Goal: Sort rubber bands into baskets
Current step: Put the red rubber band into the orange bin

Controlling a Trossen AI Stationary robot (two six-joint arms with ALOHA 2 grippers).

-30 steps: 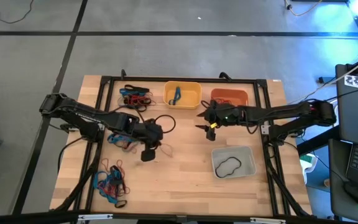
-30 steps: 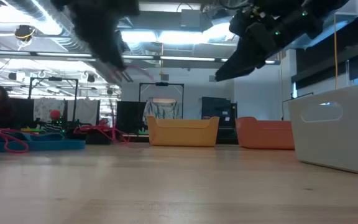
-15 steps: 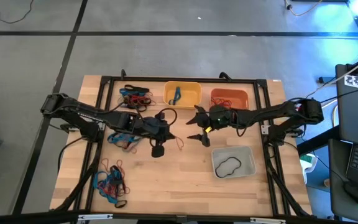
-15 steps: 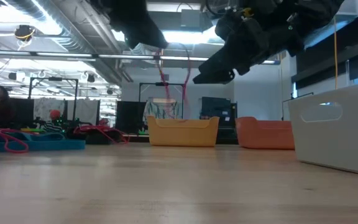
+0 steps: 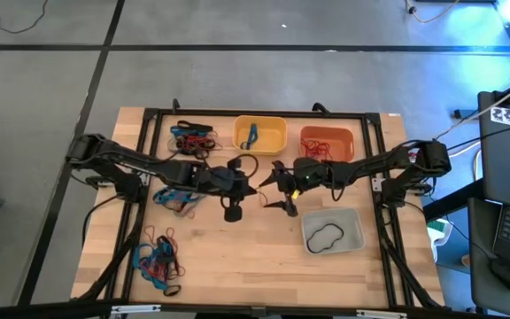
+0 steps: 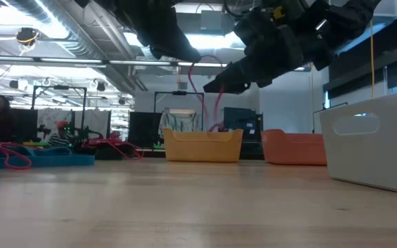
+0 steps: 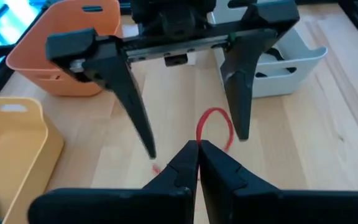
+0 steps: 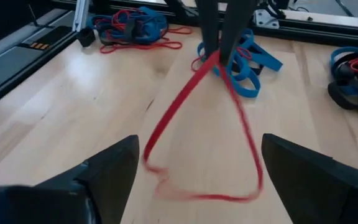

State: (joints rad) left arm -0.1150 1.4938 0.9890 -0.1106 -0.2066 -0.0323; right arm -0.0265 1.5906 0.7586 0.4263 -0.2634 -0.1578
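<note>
My left gripper (image 5: 254, 188) is above the table's middle, shut on a red rubber band (image 8: 191, 106) that hangs from it. My right gripper (image 5: 281, 188) faces it, wide open. Its fingers (image 7: 238, 93) stand on either side of the hanging band without touching it. The yellow basket (image 5: 260, 135), holding a blue band, and the orange basket (image 5: 327, 142), holding red bands, stand at the far edge. The pale grey basket (image 5: 333, 230), holding a black band, stands at the near right. My left gripper pinches the red band's top (image 8: 215, 59) between its two fingertips. The fingers slant down from the table's left. The band hangs below them as a slack open loop (image 6: 202, 93), clear of the table.
Piles of blue, red and black bands lie at the far left (image 5: 191, 137), at the left middle (image 5: 173, 197) and at the near left (image 5: 158, 261). Bare wood shows below the grippers. A black frame (image 5: 149, 113) borders the table.
My left gripper has gone toward the table's right edge, carrying the red band, which hangs clear of the table. My right gripper has gone toward the table's left edge to meet it and has stayed open. Its fingers now stand on either side of the band.
</note>
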